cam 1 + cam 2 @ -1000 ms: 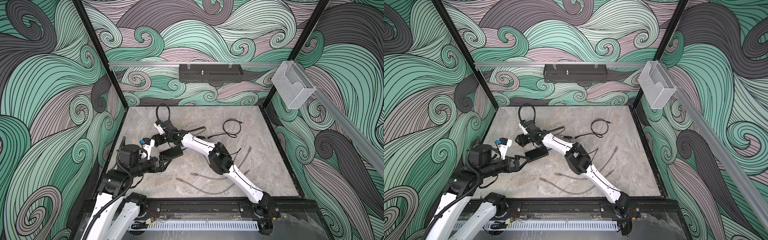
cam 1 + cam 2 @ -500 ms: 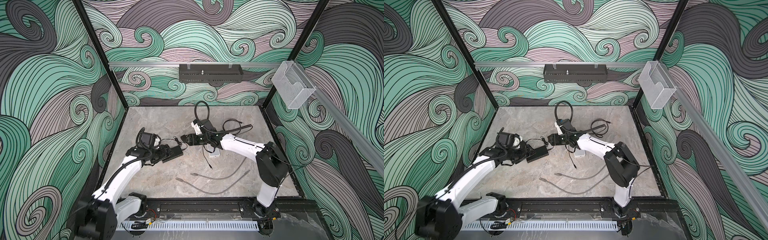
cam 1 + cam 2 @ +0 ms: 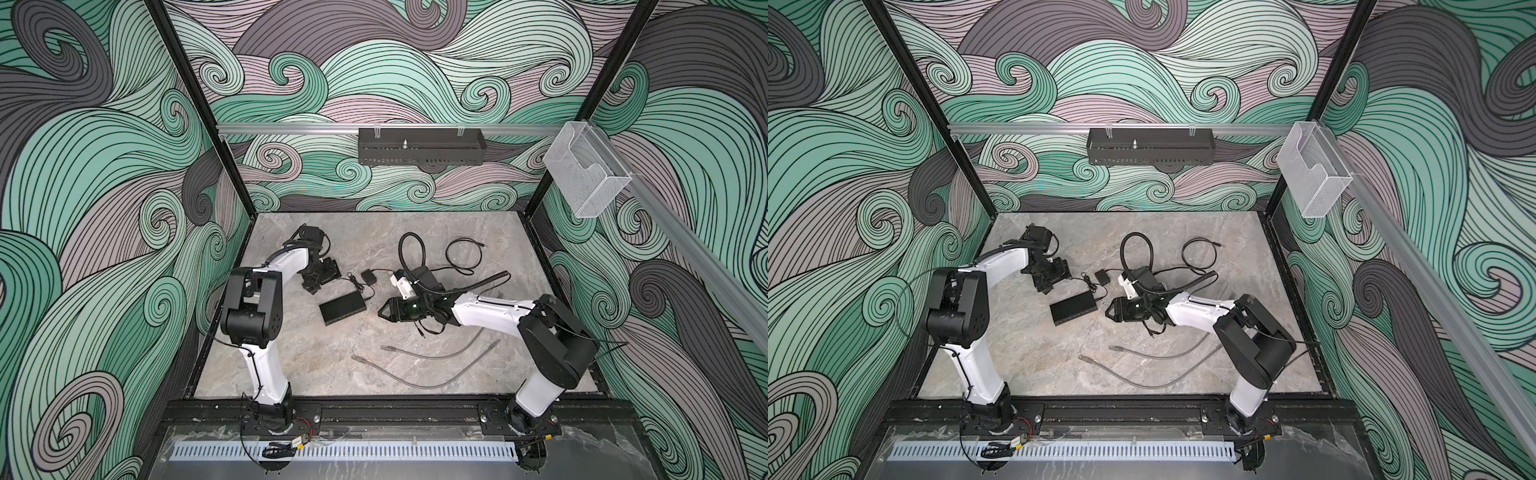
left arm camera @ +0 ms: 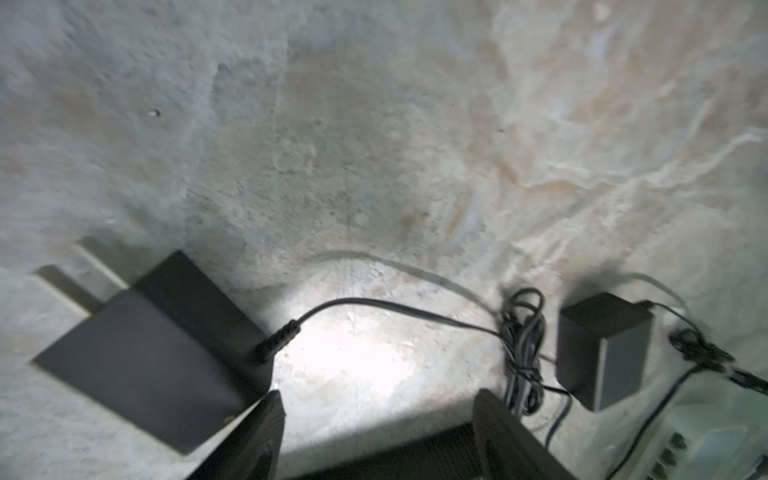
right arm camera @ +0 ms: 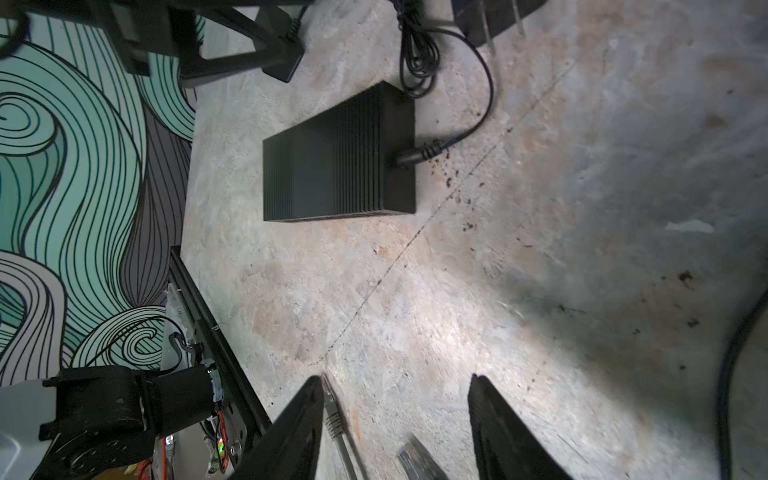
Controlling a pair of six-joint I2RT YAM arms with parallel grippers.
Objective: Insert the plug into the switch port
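The black switch [image 3: 343,307] [image 3: 1074,312] lies flat on the floor between my two grippers; its ports show faintly along its front edge. A black power lead [image 5: 432,147] is plugged into its side [image 4: 276,338]. Two grey cables [image 3: 432,355] lie in front, each ending in a plug [image 3: 386,348] [image 3: 356,358]. In the right wrist view, one plug [image 5: 332,413] lies beside a finger [image 5: 305,419] and the other [image 5: 415,461] lies between the fingers. My right gripper [image 3: 381,312] [image 5: 397,386] is open and empty, right of the switch. My left gripper [image 3: 318,281] [image 4: 380,401] is open and empty, behind the switch.
A black power adapter [image 3: 368,276] [image 4: 602,349] with a bundled lead [image 4: 523,353] sits behind the switch. A looped black cable [image 3: 462,257] lies at the back right. A black rack [image 3: 420,151] and a clear bin [image 3: 584,178] hang on the walls.
My left arm swung from the front left to behind the switch. My right arm drew back to the right of the switch. Both grippers' jaws have narrowed somewhat.
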